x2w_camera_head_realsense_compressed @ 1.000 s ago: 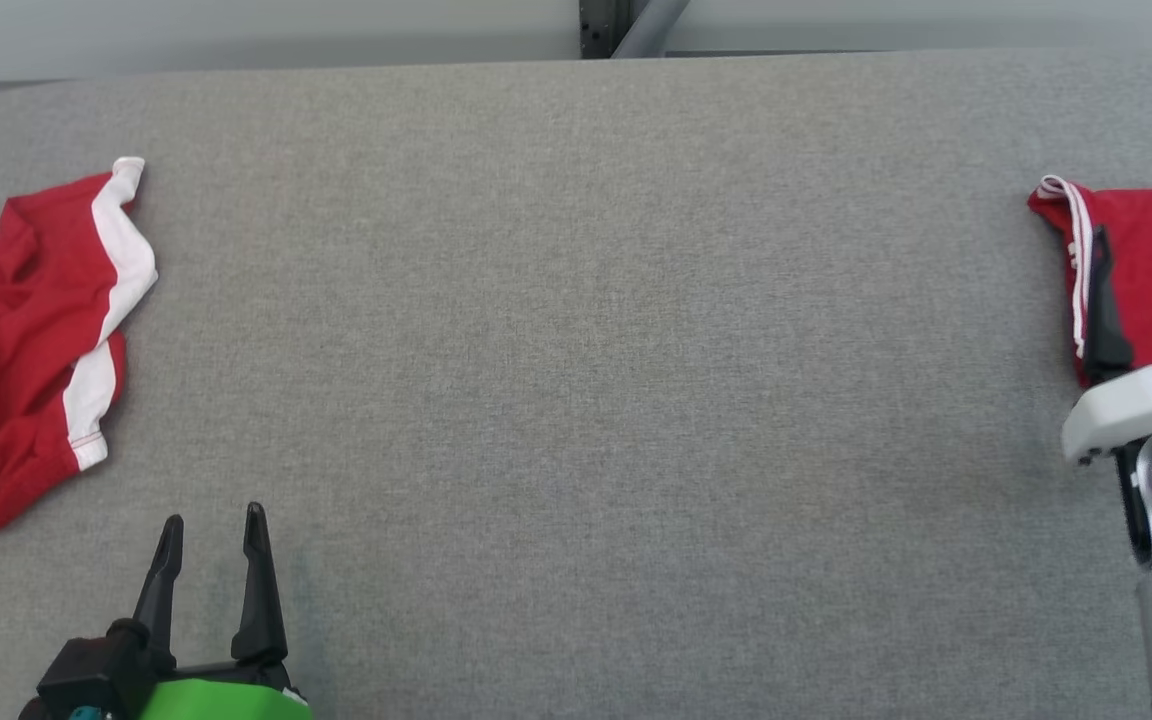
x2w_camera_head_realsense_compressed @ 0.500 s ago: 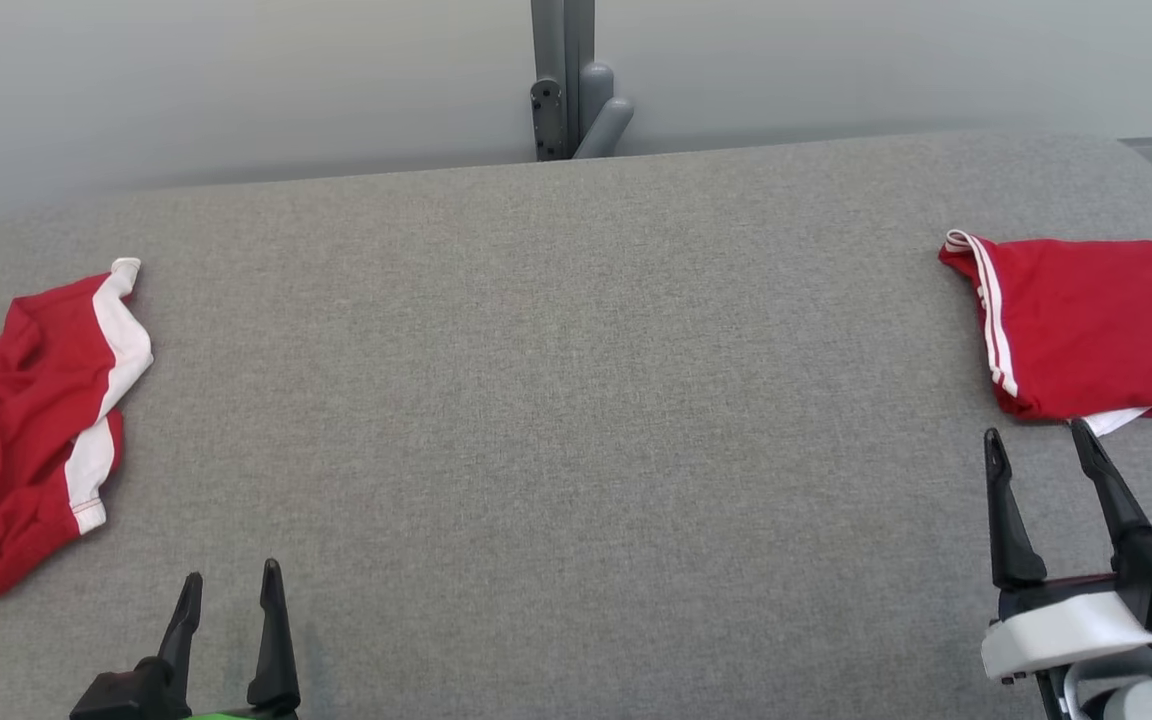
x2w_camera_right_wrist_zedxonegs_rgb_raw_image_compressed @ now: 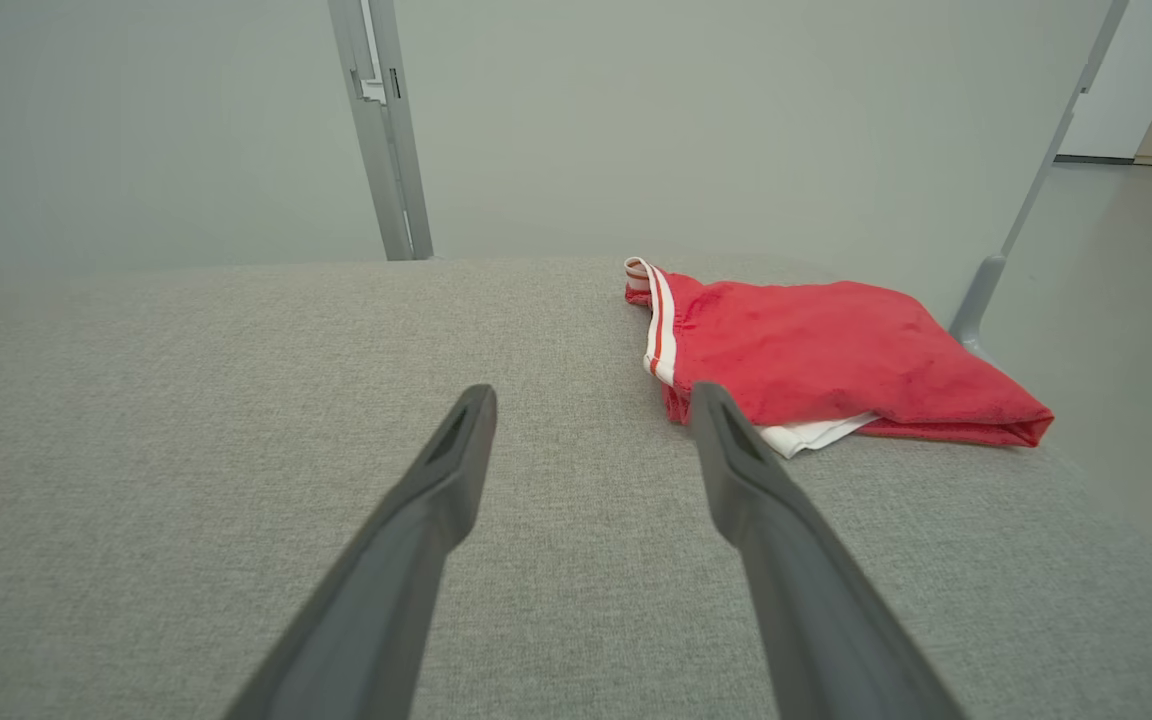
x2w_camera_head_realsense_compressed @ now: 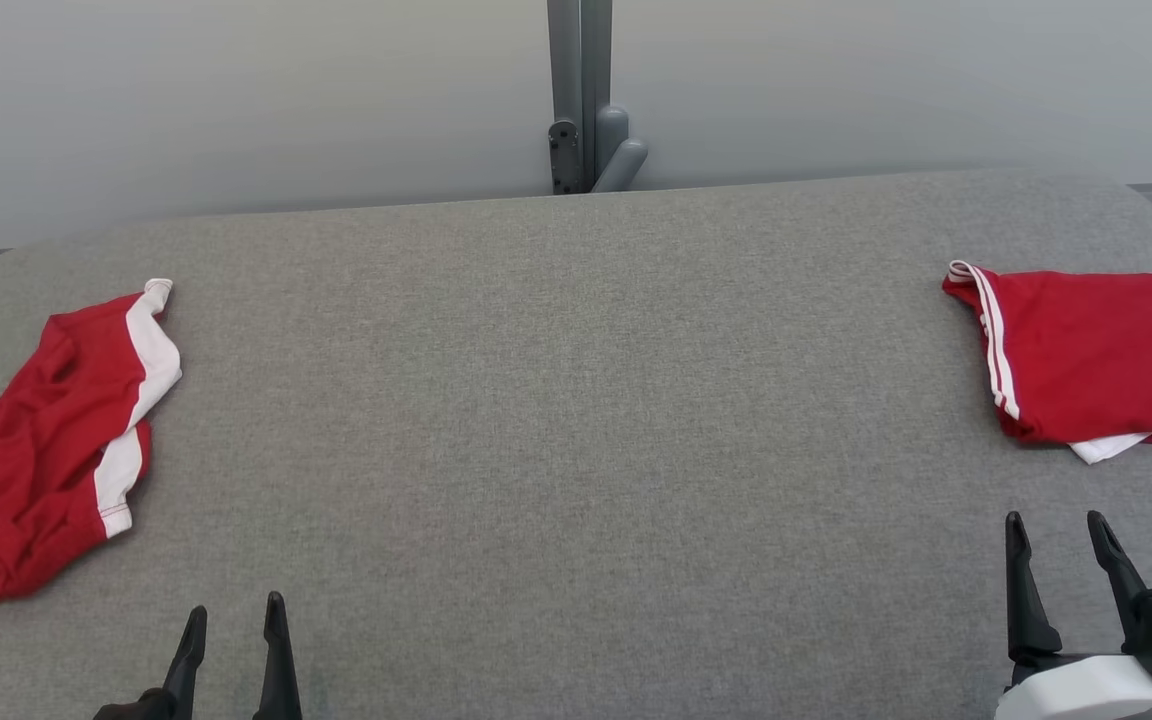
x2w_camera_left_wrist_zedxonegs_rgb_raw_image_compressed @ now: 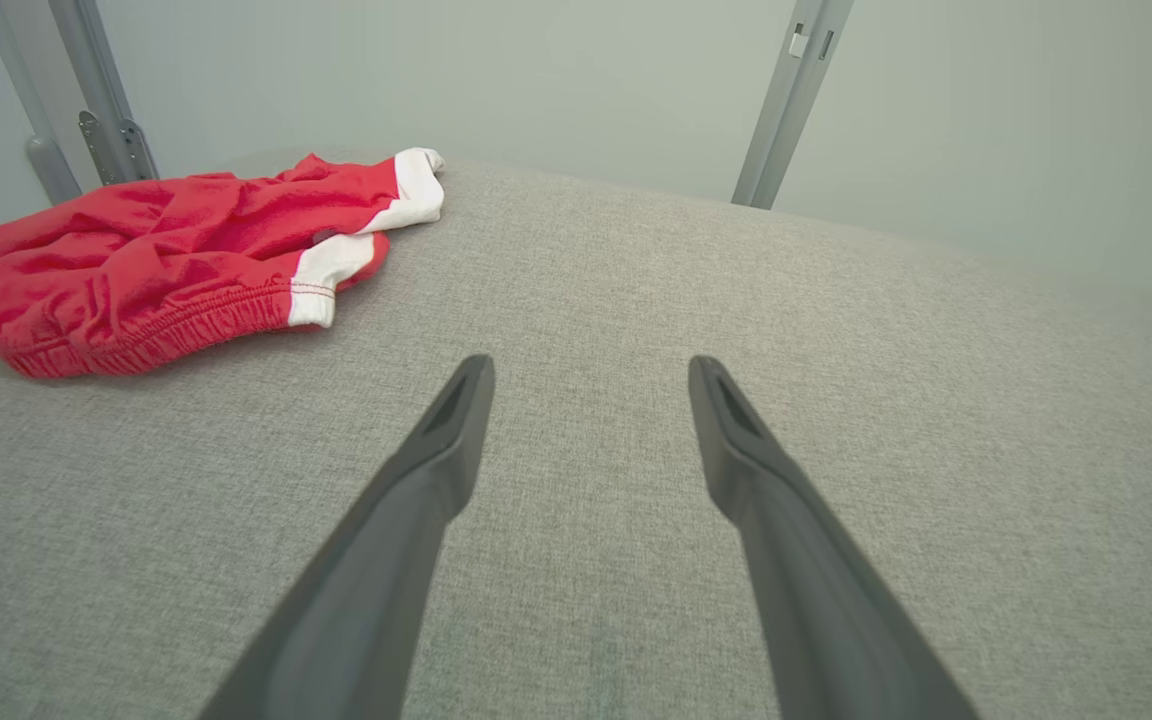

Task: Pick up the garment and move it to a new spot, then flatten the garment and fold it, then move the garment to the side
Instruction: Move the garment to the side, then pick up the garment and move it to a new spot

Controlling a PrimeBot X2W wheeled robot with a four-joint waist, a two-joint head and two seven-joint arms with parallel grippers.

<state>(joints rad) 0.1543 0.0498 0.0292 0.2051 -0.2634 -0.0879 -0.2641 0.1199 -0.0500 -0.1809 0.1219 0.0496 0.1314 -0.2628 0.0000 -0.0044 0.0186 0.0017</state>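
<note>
Both pincers are empty, jaws spread wide. The left gripper [x2w_camera_head_realsense_compressed: 236,604] and right gripper [x2w_camera_head_realsense_compressed: 1054,517] sit low at the near edge, fingers pointing far and touching nothing, which looks like a rest pose between garments. At the right, the folded garment [x2w_camera_head_realsense_compressed: 1096,360], red with white stripes, lies flat close to the table edge, probably already set aside. At the left, the crumpled garment [x2w_camera_head_realsense_compressed: 36,450], red with a white band, is bunched up and likely next to pick. Between them the grey fabric table [x2w_camera_head_realsense_compressed: 576,420] gives working room for flattening. A plain pale wall stands behind, with a metal post [x2w_camera_head_realsense_compressed: 576,90] at far middle.
</note>
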